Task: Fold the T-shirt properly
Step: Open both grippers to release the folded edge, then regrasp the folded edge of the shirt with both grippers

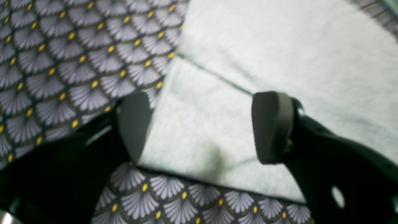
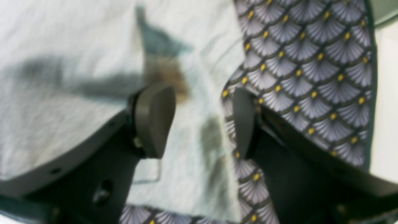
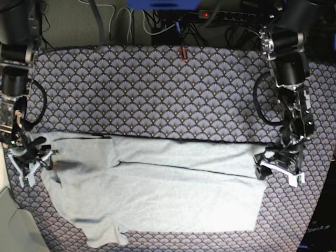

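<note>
T-shirt (image 3: 157,197) is lying flat on the patterned tablecloth (image 3: 157,89) that covers the counter, across the near half of it in the base view. It's partway folded as far as we can tell: a long strip along the far edge is doubled over the body, with the crease running almost the whole width. One sleeve (image 3: 105,233) is sticking out at the near corner, not tucked in yet.

Both grippers are released and holding nothing. Our left gripper (image 1: 202,127) has its jaws spread wide, hovering over a corner of the shirt with cloth visible between them. Our right gripper (image 2: 202,121) is open too, straddling the shirt's edge where it meets the tablecloth.

What we'd worry about from here:

- A finger dipping too low over the edge can snag the top layer as the arm lifts away and peel the fold back open.
- On the next grab, pinching only one layer, or catching the tablecloth along with the shirt, would drag everything crooked.
- If the two arms don't pull evenly, the crease skews and the hem ends up slanted.
- That loose sleeve can bunch under the next fold and leave a lump.

Wrist views are blurry, so we can't say whether the fingers actually touch fabric.
</note>
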